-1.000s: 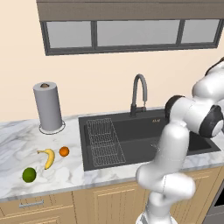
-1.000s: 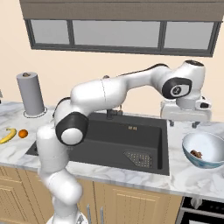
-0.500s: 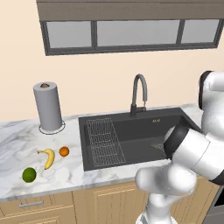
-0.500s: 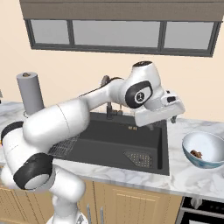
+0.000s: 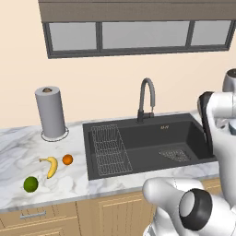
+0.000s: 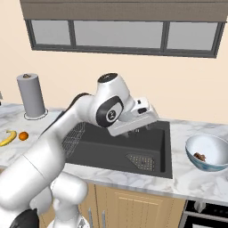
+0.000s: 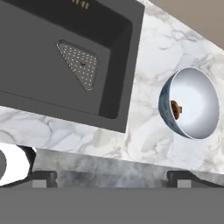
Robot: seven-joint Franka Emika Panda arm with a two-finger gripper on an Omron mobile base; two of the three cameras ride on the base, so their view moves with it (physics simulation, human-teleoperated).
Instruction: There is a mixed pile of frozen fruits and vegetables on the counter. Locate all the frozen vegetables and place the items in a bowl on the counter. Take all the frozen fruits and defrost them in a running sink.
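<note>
The fingers (image 7: 109,176) stand wide apart and empty above the sink (image 6: 147,144); the brown lump (image 6: 200,156) lies in the bowl (image 6: 209,165), while the green ball (image 5: 30,184), banana (image 5: 50,166) and orange (image 5: 67,159) rest on the surface (image 5: 60,184) left of the basin. The green ball is probably hard, smooth and prone to roll; best pinched across its middle from above.

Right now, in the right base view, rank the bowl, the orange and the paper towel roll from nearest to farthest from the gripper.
From the open gripper over the sink:
1. Bowl, to its right on the counter.
2. Paper towel roll, far left by the wall.
3. Orange, far left beside the banana; a close call with the roll.
</note>
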